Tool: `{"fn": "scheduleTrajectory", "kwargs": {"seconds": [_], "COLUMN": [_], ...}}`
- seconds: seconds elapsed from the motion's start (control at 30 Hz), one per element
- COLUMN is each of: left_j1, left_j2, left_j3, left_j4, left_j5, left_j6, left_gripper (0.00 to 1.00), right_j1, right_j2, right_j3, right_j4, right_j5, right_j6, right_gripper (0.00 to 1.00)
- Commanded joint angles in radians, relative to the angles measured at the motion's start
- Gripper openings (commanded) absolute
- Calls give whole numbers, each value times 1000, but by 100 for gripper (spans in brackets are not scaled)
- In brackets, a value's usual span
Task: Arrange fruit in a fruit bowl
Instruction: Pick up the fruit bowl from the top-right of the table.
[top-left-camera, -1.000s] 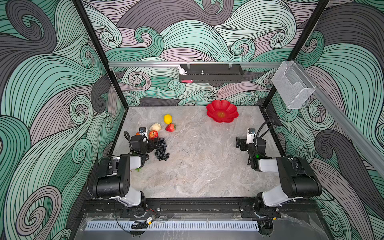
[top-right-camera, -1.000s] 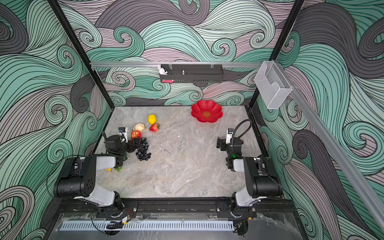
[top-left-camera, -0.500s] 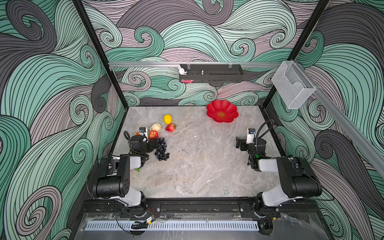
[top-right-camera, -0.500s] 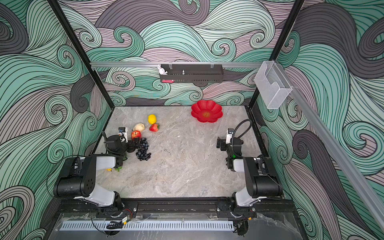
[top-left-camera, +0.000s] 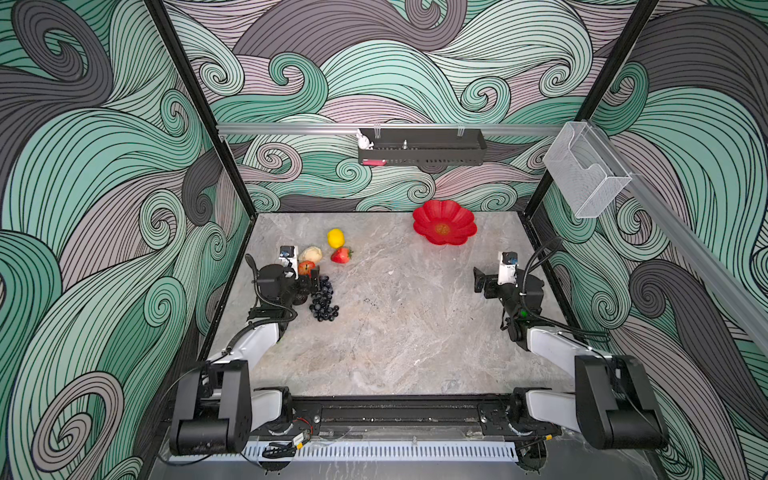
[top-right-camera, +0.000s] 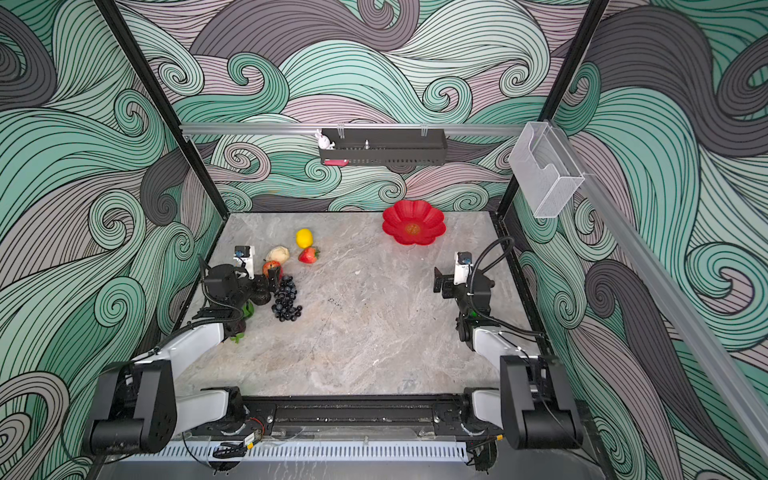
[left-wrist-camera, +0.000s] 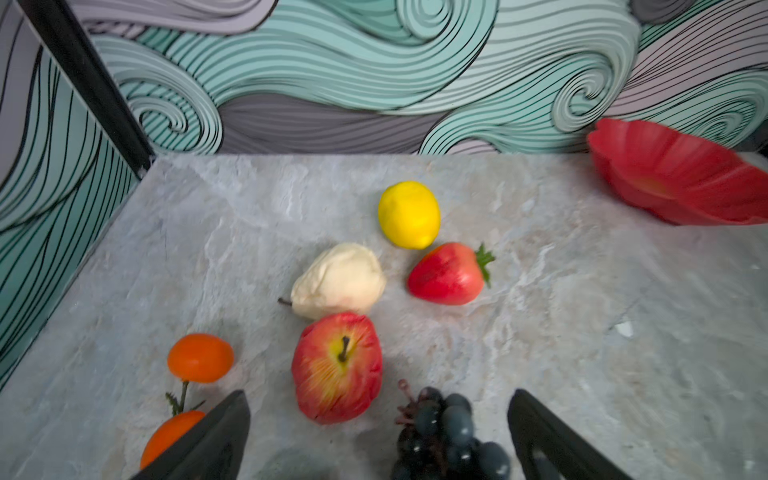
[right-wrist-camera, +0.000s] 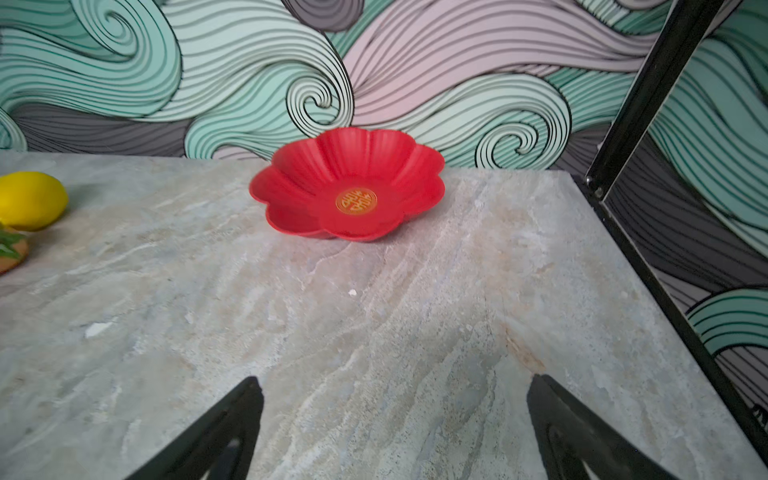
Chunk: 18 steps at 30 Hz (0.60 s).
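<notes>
Left gripper (left-wrist-camera: 379, 397) stands wide open and holds nothing, low over the left side of the marble table (top-left-camera: 415, 332). The right gripper (right-wrist-camera: 395, 378), spread just as wide and unladen, faces the fruit bowl (top-left-camera: 461, 216), which sits by the back wall, well apart from the fruit. The dark grape bunch (left-wrist-camera: 449, 440) lies below the left jaws. Just beyond are the red apple (left-wrist-camera: 336, 368), the beige lumpy piece (left-wrist-camera: 338, 280), the strawberry (left-wrist-camera: 446, 274) and the lemon (left-wrist-camera: 409, 215), with two small oranges (left-wrist-camera: 200, 357) beside the apple.
</notes>
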Motion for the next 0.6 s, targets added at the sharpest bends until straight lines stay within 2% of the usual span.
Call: {"fn": "scheduleTrajectory", "kwargs": {"seconds": [0.0, 0.07, 0.13, 0.2, 0.23, 0.33, 0.4, 0.47, 0.57], "left_j1": [-46, -52, -52, -48, -48, -47, -35, -30, -32], "left_j2": [-109, -166, -202, -221, -229, -231, -209, -190, -190], "left_j3": [58, 96, 141, 145, 135, 101, 59, 46, 116], "left_j4": [-133, -215, -363, -392, -387, -470, -409, -371, -523], "left_j5": [-65, -102, -177, -68, -14, 1, 85, 168, 151], "left_j6": [-134, -326, -582, -641, -660, -797, -824, -772, -689], "left_gripper": [99, 99, 99, 99, 99, 99, 99, 99, 99], "right_j1": [25, 26, 23, 15, 9, -19, -19, -18, -19], "right_j2": [-107, -179, -244, -275, -280, -254, -215, -149, -30], "right_j3": [50, 84, 156, 211, 218, 205, 235, 278, 345], "right_j4": [-99, -153, -364, -515, -535, -424, -441, -488, -509], "right_j5": [5, 107, 240, 298, 303, 163, 140, 134, 72], "right_j6": [100, 273, 515, 654, 714, 711, 711, 739, 760], "right_gripper": [100, 100, 100, 100, 100, 100, 100, 100, 100]}}
